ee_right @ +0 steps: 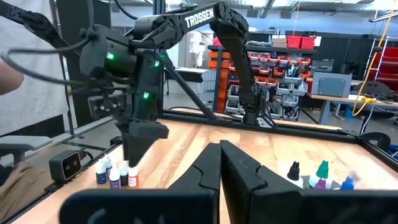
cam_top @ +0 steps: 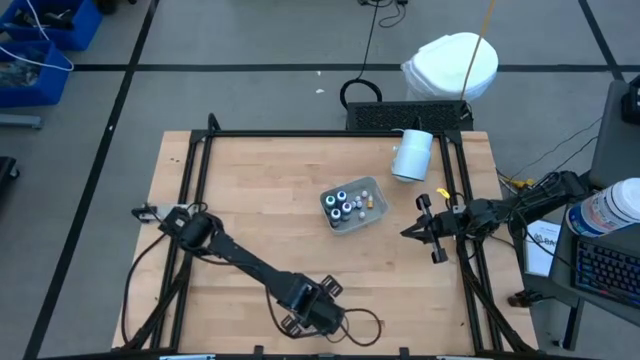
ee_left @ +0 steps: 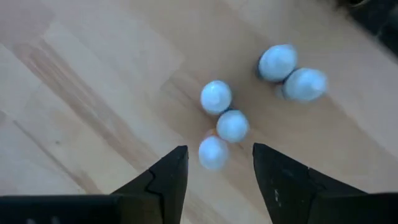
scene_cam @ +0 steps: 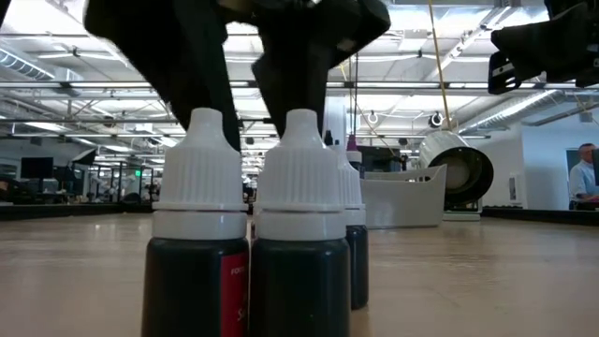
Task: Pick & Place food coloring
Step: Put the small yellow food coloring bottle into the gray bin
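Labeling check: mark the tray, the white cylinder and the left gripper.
tray [cam_top: 377,217]: high view, bare right rim.
white cylinder [cam_top: 411,155]: high view, middle of its side.
left gripper [ee_left: 220,180]: left wrist view, midway between the fingertips, above the bottles.

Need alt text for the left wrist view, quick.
Looking down past the open left gripper, five white-capped food coloring bottles stand on the wooden table: three clustered just ahead of the fingertips, the nearest partly between them, and two touching farther off.

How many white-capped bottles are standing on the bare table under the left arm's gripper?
5 bottles, none seemingly hidden. Three form a touching row, its end one below the left gripper; two more touch each other beside them.
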You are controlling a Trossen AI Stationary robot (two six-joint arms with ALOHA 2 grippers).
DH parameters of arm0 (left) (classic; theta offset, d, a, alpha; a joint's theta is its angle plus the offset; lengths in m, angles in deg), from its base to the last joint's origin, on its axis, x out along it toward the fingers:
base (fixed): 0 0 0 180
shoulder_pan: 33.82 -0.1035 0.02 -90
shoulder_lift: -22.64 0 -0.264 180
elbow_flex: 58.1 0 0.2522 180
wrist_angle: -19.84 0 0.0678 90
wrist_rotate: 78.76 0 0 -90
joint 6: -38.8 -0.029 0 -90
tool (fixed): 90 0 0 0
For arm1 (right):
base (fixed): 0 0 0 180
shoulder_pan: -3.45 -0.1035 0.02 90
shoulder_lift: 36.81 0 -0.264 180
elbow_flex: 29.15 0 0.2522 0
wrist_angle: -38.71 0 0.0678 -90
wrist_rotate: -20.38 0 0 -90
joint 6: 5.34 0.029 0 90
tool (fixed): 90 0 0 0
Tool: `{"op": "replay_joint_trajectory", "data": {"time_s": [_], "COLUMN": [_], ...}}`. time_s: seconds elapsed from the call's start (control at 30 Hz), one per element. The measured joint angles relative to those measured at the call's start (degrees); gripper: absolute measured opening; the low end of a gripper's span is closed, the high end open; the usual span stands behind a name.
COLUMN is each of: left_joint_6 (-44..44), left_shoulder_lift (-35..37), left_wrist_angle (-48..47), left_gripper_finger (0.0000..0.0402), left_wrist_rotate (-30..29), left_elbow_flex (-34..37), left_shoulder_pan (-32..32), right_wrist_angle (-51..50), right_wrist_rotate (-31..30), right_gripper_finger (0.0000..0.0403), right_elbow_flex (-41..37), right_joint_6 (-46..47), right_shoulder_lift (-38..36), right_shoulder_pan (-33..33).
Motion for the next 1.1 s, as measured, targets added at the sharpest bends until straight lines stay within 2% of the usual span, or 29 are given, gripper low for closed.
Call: {"op": "replay_joint_trajectory", "data": {"time_s": [0.47, 0.8, 1.1], "left_joint_6": [-5.95, -6.83, -7.92], "left_shoulder_lift": [-1.09, -1.97, -1.95], "left_wrist_angle": [-0.46, 0.8, 2.16], "left_gripper_finger": [0.0186, 0.0186, 0.0186], "left_wrist_rotate": [-1.1, -2.93, -1.02], "left_elbow_flex": [0.04, 0.98, 0.98], "left_shoulder_pan": [-0.31, -0.54, -0.45], "right_wrist_angle": [-0.23, -0.33, -0.35], "right_wrist_rotate": [-0.03, -0.04, -0.04], "right_gripper_finger": [0.0, 0.0, 0.0], "right_elbow_flex": [-0.02, -0.02, -0.02], "right_joint_6": [-0.04, -0.07, -0.06], "right_shoulder_lift": [0.0, 0.26, 0.31], "right_shoulder_pan": [0.0, 0.01, 0.0]}}
